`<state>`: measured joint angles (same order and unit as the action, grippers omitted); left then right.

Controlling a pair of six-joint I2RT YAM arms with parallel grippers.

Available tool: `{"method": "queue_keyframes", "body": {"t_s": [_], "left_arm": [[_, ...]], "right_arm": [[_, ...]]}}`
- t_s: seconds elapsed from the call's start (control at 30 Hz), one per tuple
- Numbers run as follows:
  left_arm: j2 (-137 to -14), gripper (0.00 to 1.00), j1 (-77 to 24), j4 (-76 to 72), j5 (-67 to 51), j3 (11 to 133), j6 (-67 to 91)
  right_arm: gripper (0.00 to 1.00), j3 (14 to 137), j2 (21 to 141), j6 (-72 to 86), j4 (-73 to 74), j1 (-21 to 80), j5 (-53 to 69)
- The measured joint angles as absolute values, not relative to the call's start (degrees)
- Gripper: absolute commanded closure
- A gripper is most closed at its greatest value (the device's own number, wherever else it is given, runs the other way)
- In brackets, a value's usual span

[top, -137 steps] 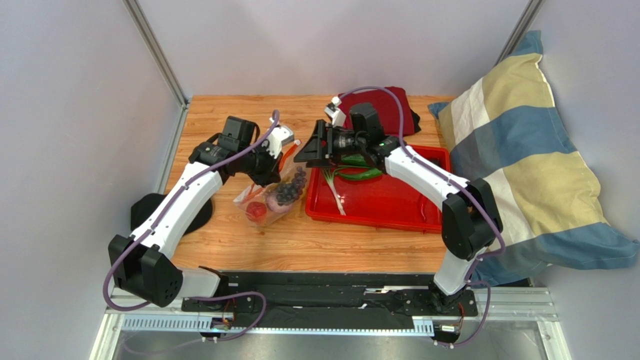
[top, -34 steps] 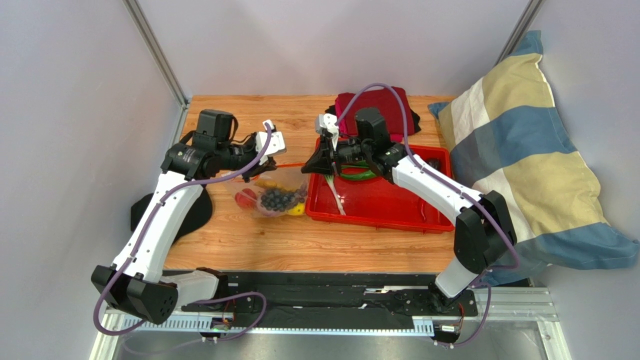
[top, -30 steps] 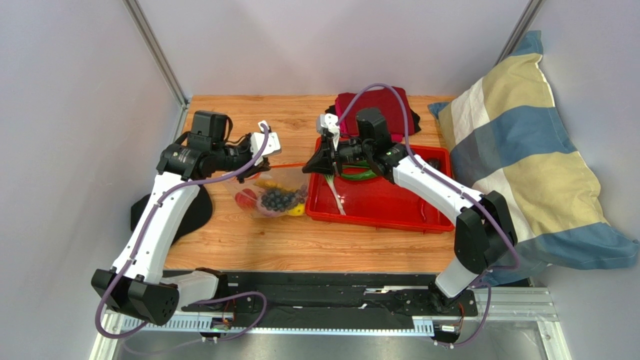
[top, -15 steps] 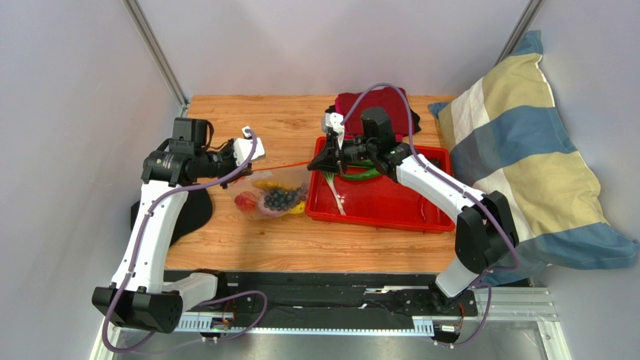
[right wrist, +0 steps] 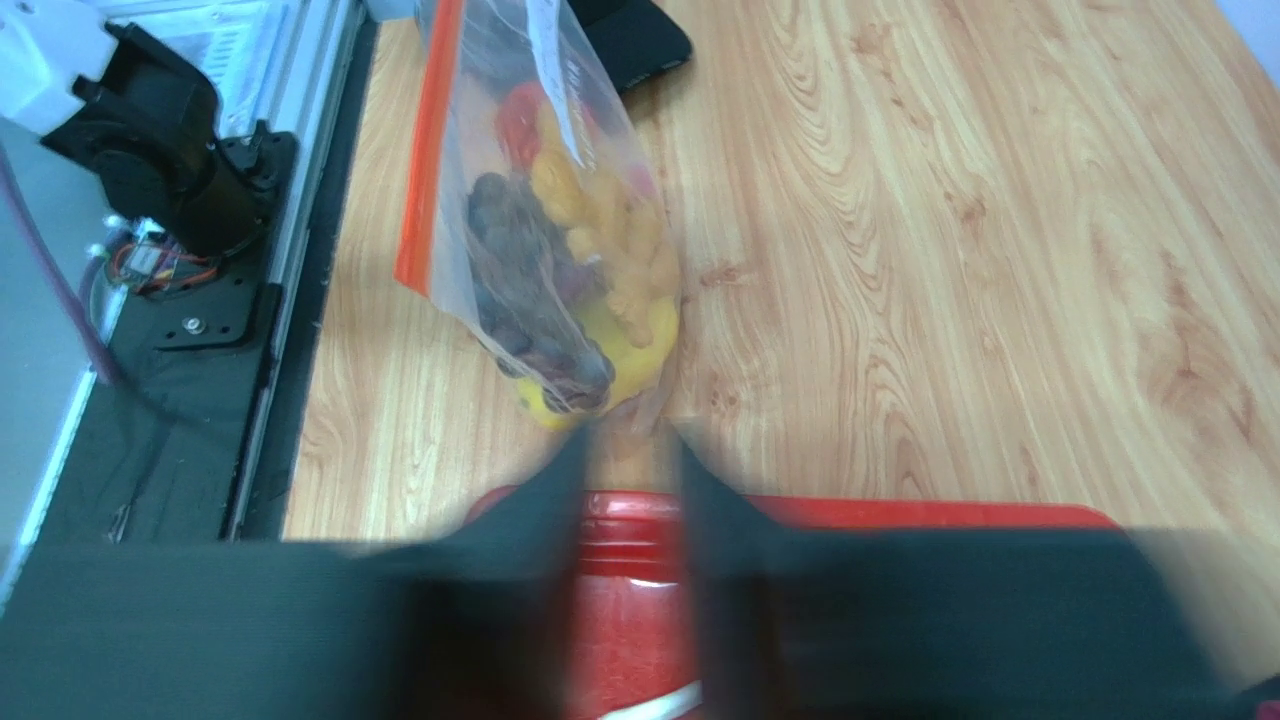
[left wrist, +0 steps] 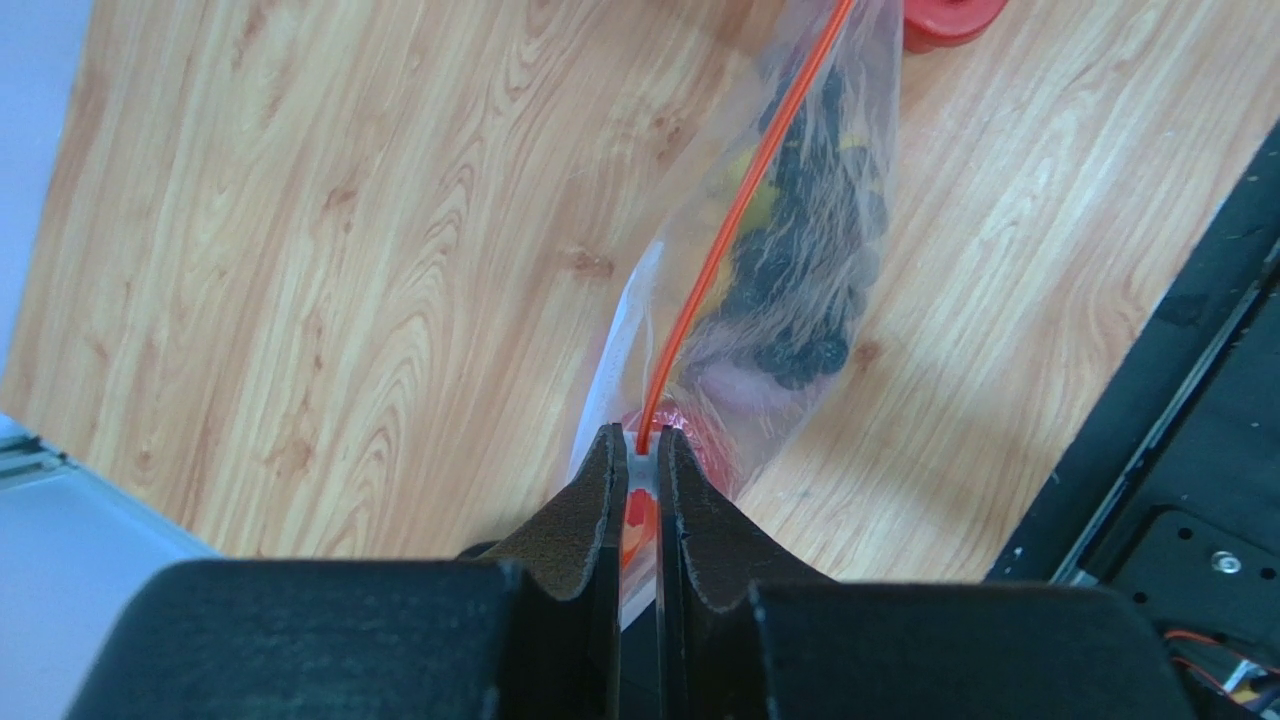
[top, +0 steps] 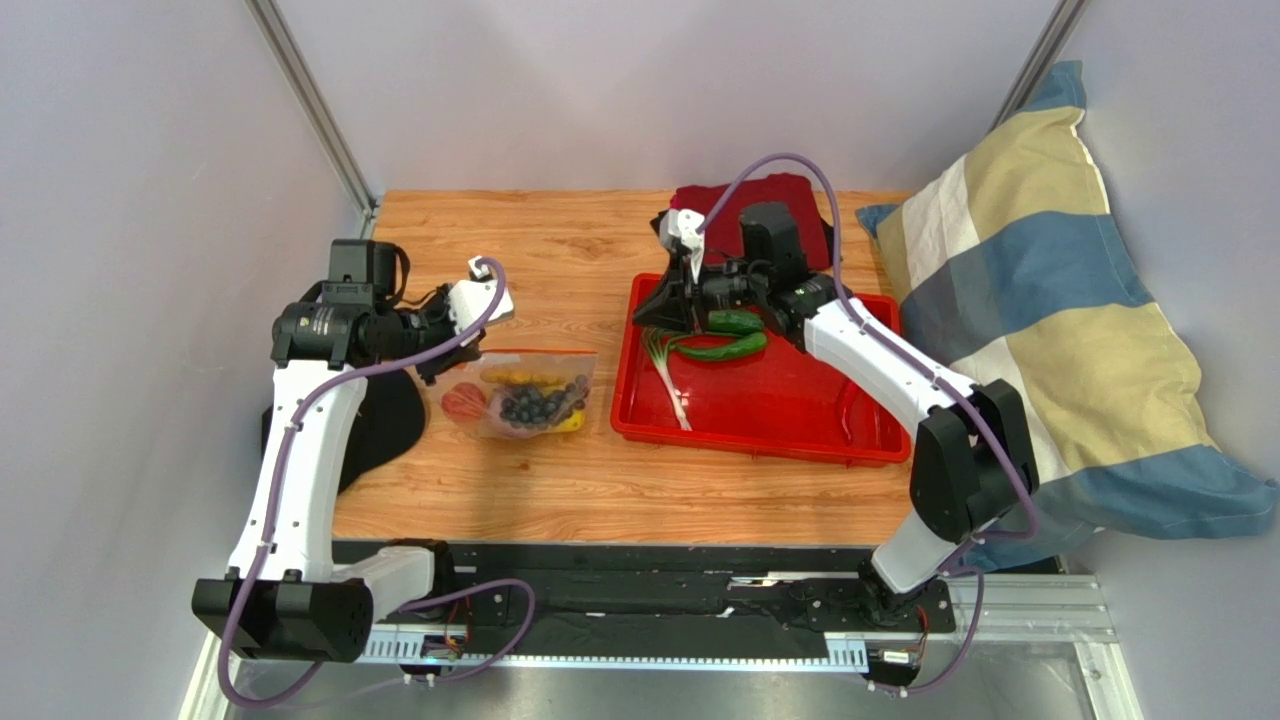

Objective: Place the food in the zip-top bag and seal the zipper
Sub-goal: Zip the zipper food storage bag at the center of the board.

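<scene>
The zip-top bag (top: pixel 519 393) lies on the wooden table, its left end lifted. It holds the food: a dark grape bunch (top: pixel 526 405), a red piece (top: pixel 466 399) and yellow pieces (top: pixel 568 422). My left gripper (left wrist: pixel 643 438) is shut on the left end of the zipper (left wrist: pixel 736 225), whose thin red strip runs straight away from the fingers. In the right wrist view the zipper (right wrist: pixel 428 150) runs along the bag's edge, beside the dark grapes. My right gripper (right wrist: pixel 628 450) hangs over the red tray's corner, apart from the bag. Its jaws stand a little apart with nothing between them.
The red tray (top: pixel 842 435) to the right of the bag holds green peppers (top: pixel 729 333) and a scallion (top: pixel 669 383). A dark red cloth (top: pixel 781 203) lies behind it. A striped pillow (top: pixel 1052 300) fills the right side. A black pad (top: pixel 376 428) lies at the left edge.
My right gripper has let go of the bag's right end and drawn back over the tray. My left gripper has pulled left with the zipper end, and the bag has moved along.
</scene>
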<state>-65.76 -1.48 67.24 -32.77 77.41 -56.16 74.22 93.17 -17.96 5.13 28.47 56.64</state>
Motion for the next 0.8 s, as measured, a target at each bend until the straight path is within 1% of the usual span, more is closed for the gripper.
{"method": "queue_keyframes", "body": {"t_s": [0.07, 0.13, 0.23, 0.3, 0.43, 0.53, 0.57, 0.63, 0.73, 0.77, 0.8], "left_arm": [[-66.04, 1.00, -1.45, 67.99, -33.98, 77.84, -55.59], [-66.67, 1.00, -1.54, 68.49, -35.38, 78.87, -54.37], [-67.90, 1.00, -2.61, 68.34, -36.99, 80.16, -52.27], [-68.51, 1.00, -3.75, 67.88, -37.89, 80.27, -50.41], [-69.14, 1.00, -5.21, 67.42, -39.99, 80.27, -48.10], [-69.36, 1.00, -5.80, 67.07, -41.04, 80.27, -47.16], [-69.41, 1.00, -5.93, 67.00, -41.32, 80.27, -47.00], [-69.49, 1.00, -6.22, 66.94, -41.82, 80.27, -46.70], [-69.54, 1.00, -6.42, 66.92, -42.35, 80.34, -46.35], [-69.56, 1.00, -6.42, 66.92, -42.54, 80.36, -46.28], [-69.56, 1.00, -6.42, 66.92, -42.61, 80.44, -46.22]], "right_arm": [[0.21, 77.28, 94.26, -17.45, 6.74, 28.84, 57.19], [0.16, 80.31, 95.02, -16.82, 7.35, 29.61, 57.17], [0.04, 83.72, 95.11, -16.21, 7.51, 31.90, 57.25], [0.01, 85.76, 95.11, -15.99, 7.55, 34.30, 57.41], [0.00, 87.59, 95.18, -18.44, 8.21, 39.33, 57.23], [0.06, 87.70, 96.51, -21.19, 8.49, 42.33, 55.51], [0.10, 87.85, 97.38, -21.91, 8.69, 43.07, 54.87], [0.13, 88.68, 99.72, -23.51, 9.72, 44.01, 53.52], [0.35, 91.85, 105.12, -25.67, 12.86, 44.34, 50.76], [0.56, 92.07, 105.69, -26.00, 13.17, 44.34, 50.50], [0.71, 92.49, 106.69, -26.46, 14.04, 44.34, 49.91]]}}
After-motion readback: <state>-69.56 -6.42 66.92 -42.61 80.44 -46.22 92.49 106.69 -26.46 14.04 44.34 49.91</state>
